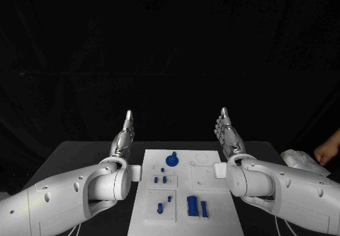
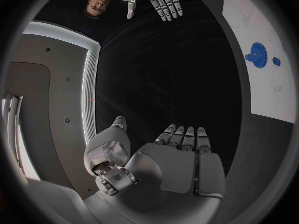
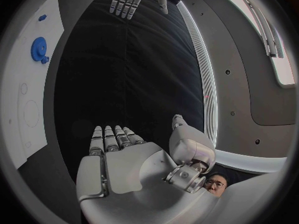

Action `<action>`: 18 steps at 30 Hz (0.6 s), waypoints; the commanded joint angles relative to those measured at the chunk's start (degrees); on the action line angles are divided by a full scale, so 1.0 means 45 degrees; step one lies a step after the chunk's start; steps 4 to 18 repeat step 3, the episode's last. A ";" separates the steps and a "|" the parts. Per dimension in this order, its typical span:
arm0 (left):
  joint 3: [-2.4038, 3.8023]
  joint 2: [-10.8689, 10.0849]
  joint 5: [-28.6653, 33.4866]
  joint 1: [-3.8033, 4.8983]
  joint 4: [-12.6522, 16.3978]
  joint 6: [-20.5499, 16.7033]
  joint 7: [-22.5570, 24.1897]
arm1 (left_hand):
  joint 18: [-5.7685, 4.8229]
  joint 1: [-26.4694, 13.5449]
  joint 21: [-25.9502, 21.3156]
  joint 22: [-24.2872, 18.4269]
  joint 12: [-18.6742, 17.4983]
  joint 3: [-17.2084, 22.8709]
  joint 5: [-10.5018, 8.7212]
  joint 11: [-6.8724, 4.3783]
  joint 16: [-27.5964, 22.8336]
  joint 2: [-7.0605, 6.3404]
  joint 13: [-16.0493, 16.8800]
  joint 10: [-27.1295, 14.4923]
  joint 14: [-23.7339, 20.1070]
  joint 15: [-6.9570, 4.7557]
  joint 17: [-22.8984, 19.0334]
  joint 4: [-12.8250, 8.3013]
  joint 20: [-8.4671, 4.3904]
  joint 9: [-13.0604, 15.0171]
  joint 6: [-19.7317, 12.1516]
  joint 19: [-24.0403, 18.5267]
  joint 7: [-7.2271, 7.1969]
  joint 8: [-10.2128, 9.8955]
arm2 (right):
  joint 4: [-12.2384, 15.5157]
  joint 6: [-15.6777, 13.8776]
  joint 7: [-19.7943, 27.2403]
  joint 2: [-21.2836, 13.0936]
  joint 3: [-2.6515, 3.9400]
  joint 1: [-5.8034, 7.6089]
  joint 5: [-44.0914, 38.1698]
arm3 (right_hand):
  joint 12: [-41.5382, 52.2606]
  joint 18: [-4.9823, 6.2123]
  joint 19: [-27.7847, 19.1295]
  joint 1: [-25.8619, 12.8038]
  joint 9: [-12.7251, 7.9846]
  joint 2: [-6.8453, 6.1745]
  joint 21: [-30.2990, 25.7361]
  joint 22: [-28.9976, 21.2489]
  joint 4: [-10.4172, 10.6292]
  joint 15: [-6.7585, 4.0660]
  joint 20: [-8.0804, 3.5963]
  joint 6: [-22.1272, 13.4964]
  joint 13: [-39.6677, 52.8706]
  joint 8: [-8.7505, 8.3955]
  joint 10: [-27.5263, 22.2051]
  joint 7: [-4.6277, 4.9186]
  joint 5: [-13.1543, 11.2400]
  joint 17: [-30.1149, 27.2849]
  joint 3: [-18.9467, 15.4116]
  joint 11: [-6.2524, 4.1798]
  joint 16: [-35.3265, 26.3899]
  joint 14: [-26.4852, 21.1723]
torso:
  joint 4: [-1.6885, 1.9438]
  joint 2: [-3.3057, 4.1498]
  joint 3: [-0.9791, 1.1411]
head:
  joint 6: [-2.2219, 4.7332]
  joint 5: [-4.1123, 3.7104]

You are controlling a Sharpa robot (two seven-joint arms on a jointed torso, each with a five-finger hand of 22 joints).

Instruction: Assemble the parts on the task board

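Observation:
The white task board (image 1: pixel 212 206) lies in the middle of the table between my arms. A round blue gear part (image 1: pixel 172 160) stands near its far end, small blue pegs (image 1: pixel 163 180) sit at its middle, and longer blue pieces (image 1: pixel 192 205) lie near its front. My left hand (image 1: pixel 125 133) is raised above the board's far left corner, fingers straight and together, holding nothing. My right hand (image 1: pixel 227 132) is raised the same way above the far right corner, empty. The left wrist view shows the left hand (image 2: pixel 181 157) flat, with the gear (image 2: pixel 256 52) on the board. The right wrist view shows the right hand (image 3: pixel 124 159) flat.
A person's hand (image 1: pixel 327 149) rests by a pale folded thing (image 1: pixel 303 160) at the table's right edge. The black table (image 1: pixel 85 157) extends on both sides of the board. White blocks (image 1: pixel 136 172) near the board's side edges are parts of my wrists.

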 commanded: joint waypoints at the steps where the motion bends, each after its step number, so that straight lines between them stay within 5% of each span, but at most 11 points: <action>1: 0.0016 0.0023 0.0053 0.0000 0.0038 -0.0130 0.0030 | -0.0088 -0.0728 -0.0046 -0.0017 -0.0074 0.0029 -0.0064 0.0069 -0.0045 0.0053 -0.0012 -0.0003 -0.0035 0.0091 -0.0018 -0.0134 -0.0085 -0.0019 -0.0389 -0.0003 0.0000 -0.0087 | 0.0004 -0.0036 0.0038 0.0012 0.0008 -0.0003 -0.0002 | -0.0078 -0.0078 -0.0007 -0.0736 -0.0015 -0.0010 -0.0063 -0.0012 -0.0120 -0.0065 -0.0146 -0.0089 -0.0018 -0.0044 -0.0024 0.0002 -0.0114 -0.0012 -0.0004 0.0090 -0.0036 0.0000 | -0.0001 0.0000 -0.0001 | 0.0001 0.0001; 18: 0.0016 0.0023 0.0053 0.0000 0.0038 -0.0130 0.0030 | -0.0088 -0.0857 -0.0046 -0.0017 -0.0074 0.0029 -0.0064 0.0069 -0.0045 0.0053 -0.0012 -0.0003 -0.0035 0.0091 -0.0018 -0.0134 -0.0085 -0.0019 -0.0389 -0.0003 0.0000 -0.0087 | 0.0004 -0.0036 0.0038 0.0012 0.0008 -0.0003 -0.0002 | -0.0078 -0.0078 -0.0007 -0.1050 -0.0015 -0.0010 -0.0063 -0.0012 -0.0120 -0.0065 -0.0146 -0.0089 -0.0018 -0.0044 -0.0024 0.0002 -0.0114 -0.0012 -0.0004 0.0090 -0.0036 0.0000 | -0.0001 0.0000 -0.0001 | 0.0001 0.0001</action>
